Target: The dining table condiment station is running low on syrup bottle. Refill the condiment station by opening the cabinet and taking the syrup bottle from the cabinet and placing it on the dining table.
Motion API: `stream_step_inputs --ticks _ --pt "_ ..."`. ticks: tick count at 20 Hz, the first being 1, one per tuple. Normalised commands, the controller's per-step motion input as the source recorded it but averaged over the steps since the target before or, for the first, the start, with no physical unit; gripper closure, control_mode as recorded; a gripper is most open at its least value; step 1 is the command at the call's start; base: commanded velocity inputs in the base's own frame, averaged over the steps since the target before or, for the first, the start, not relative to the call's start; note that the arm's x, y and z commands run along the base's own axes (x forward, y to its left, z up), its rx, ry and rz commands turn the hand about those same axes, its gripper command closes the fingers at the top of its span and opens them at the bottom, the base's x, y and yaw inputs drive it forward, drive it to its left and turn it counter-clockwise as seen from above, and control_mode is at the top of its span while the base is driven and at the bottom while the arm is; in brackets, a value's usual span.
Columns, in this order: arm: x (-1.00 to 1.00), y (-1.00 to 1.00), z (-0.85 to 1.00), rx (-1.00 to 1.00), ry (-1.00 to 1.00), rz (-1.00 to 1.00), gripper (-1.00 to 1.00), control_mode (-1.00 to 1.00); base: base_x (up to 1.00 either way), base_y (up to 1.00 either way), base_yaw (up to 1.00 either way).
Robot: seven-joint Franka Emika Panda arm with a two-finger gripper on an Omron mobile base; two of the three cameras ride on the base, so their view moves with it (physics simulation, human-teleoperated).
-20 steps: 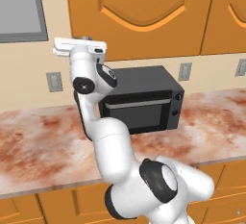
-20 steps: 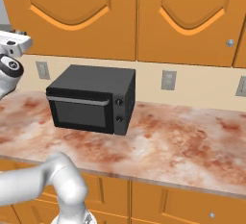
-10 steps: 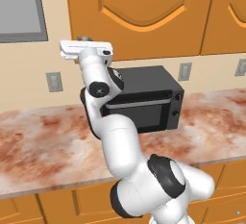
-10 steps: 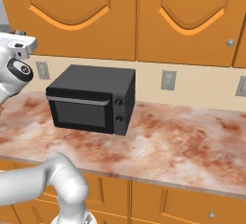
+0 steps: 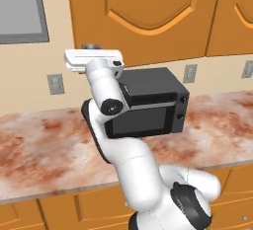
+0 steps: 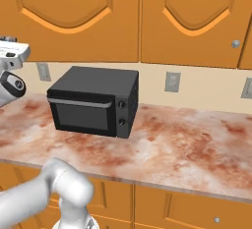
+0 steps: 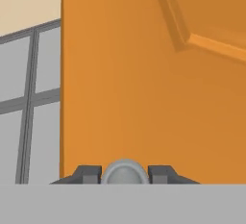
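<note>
Now, in the left base view, the arm has dropped slightly from a second ago: the hand sits lower against the lower left corner of the cabinet [image 5: 148, 17] door, where earlier it hung a little higher and to the left. The gripper [image 5: 90, 48] is tucked behind the white hand at the door's bottom edge, just above the black microwave [image 5: 148, 106] on the tabletop [image 5: 44, 145]. That puts it at the knob, so I judge the door-opening step is under way; the door is slightly open.

From the right base view, the hand has stayed at about the same spot at the left edge, and the microwave and cabinet have not shifted, so the base has held its place. Another door shows a small silver knob [image 6: 236, 43].

Seen from the hand, the two dark fingertips [image 7: 89, 174] stand clamped on either side of the round silver knob [image 7: 125, 172], touching it. The door is flat orange wood with an arched raised panel, a grey window beside it. Syrup bottle and dining table are out of sight.
</note>
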Motion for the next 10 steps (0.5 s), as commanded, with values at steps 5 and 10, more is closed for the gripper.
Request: stream_step_inputs --ticks 5,10 --pt "-1.00 0.00 0.14 0.00 -0.02 -0.07 1.00 -1.00 0.00 0.00 0.00" --pt "-1.00 -0.11 0.04 0.00 -0.03 -0.12 1.00 -1.00 0.00 0.00 0.00"
